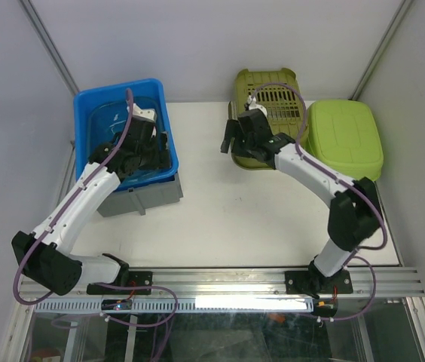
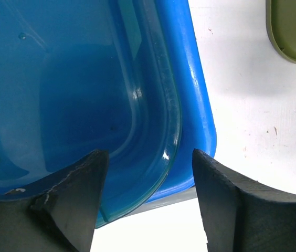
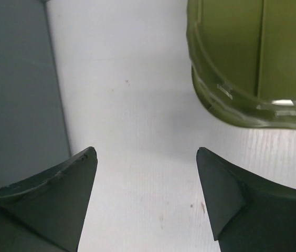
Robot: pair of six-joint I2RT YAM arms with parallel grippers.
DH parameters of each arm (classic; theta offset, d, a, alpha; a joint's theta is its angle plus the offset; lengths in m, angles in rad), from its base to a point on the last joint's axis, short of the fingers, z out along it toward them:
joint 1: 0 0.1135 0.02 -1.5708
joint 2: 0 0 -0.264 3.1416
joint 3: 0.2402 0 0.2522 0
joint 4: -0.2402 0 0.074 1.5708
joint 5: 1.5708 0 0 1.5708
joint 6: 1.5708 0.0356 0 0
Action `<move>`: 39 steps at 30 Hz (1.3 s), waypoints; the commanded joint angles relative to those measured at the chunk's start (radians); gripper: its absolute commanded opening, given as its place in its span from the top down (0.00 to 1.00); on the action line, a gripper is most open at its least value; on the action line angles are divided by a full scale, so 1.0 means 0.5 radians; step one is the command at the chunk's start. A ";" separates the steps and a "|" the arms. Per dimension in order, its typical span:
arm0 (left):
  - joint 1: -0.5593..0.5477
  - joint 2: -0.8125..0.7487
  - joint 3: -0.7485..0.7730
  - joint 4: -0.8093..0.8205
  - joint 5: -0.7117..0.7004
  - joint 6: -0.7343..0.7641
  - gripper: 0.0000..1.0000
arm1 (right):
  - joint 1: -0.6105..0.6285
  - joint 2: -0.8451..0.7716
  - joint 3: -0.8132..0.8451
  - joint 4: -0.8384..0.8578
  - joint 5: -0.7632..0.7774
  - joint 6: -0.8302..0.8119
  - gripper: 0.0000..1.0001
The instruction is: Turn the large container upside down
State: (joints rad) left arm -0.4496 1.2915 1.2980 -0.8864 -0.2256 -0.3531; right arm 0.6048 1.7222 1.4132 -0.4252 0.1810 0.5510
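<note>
The large blue container stands upright at the back left, resting on a grey box. A clear container lies inside it. My left gripper reaches over the blue container's right wall near its front corner. In the left wrist view this gripper is open, with the blue rim and the clear container's edge between its jaws and a gap on each side. My right gripper hangs open over bare table, beside an olive basket, with nothing between its fingers.
A lime green tub sits upside down at the back right, touching the olive basket. A grey surface fills the left of the right wrist view. White table lies between the two arms. Enclosure walls stand close on both sides.
</note>
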 commanded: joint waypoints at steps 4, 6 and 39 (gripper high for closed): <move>0.019 0.068 0.021 0.128 -0.067 0.093 0.37 | 0.021 -0.573 -0.371 0.197 -0.120 -0.019 0.20; 0.019 0.091 0.029 0.130 -0.064 0.102 0.37 | 0.021 -0.683 -0.439 0.180 -0.074 -0.016 0.19; 0.012 -0.196 1.219 0.148 0.342 0.294 1.00 | -0.001 -1.573 -0.750 0.049 0.485 0.060 0.18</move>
State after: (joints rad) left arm -0.4496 1.2011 1.8320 -0.9184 -0.1944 -0.2260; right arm 0.6098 1.0031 1.0443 -0.4248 0.3424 0.5602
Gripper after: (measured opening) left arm 0.186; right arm 0.816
